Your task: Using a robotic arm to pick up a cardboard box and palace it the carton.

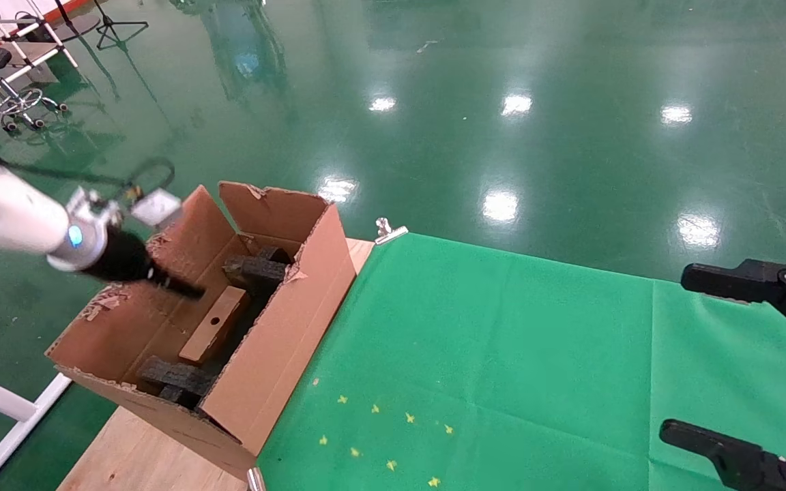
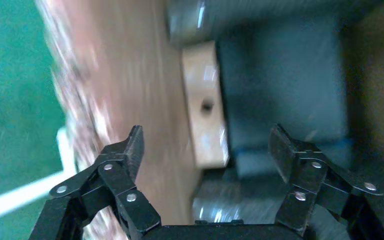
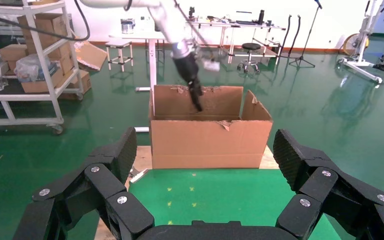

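nearest, the right gripper (image 1: 741, 354) sits parked over the green cloth (image 1: 502, 341) at the robot's right, its fingers spread wide and holding nothing. further off to the left, the carton (image 1: 284, 334) stands on the wooden table (image 1: 127, 457) beside the cloth. inside it the cardboard box (image 1: 214, 324) lies between black foam blocks (image 1: 256, 269). just above, the robotic arm (image 1: 4, 208) reaches in, its left gripper (image 2: 205, 150) open and apart from the box.
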### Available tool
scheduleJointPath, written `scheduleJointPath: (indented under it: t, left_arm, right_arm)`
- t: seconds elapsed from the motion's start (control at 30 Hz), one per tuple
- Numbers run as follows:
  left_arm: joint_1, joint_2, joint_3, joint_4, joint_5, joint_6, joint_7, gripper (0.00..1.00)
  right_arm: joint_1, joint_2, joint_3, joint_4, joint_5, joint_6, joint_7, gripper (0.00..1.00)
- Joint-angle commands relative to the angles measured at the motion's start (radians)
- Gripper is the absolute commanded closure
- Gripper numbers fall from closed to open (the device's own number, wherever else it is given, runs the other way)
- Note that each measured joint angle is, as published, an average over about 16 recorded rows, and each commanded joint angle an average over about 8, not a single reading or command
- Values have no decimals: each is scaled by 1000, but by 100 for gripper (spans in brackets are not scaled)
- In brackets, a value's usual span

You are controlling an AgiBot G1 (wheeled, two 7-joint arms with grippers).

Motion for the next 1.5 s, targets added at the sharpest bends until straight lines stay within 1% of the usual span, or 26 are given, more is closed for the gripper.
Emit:
scheduleJointPath:
  t: [0.03,0.27,0.43,0.63,0.8,1.0,1.5]
  left_arm:
    - [-19,-13,-17,-15,-25,22,20,0]
    - [-109,-86,-103,-77,-150,154,76,0]
    - [-142,-119,-142,-110,-208,203,99,0]
    - [-156,-134,-156,-135,-231,221,117,0]
    - [-146,-129,-155,-134,-228,216,112,0]
    - [-97,-135,-187,-189,-267,226,123,0]
    - [143,-165,-348,-469,-462,278,183,0]
  right_arm:
    - [0,0,0,0,0,0,0,0]
    - [0,0,0,0,0,0,0,0]
    - [0,0,0,0,0,0,0,0]
    - [0,0,0,-1,0,0,0,0]
    - [0,0,0,0,0,0,0,0]
    - [0,0,0,0,0,0,0,0]
    - [0,0,0,-1,0,0,0,0]
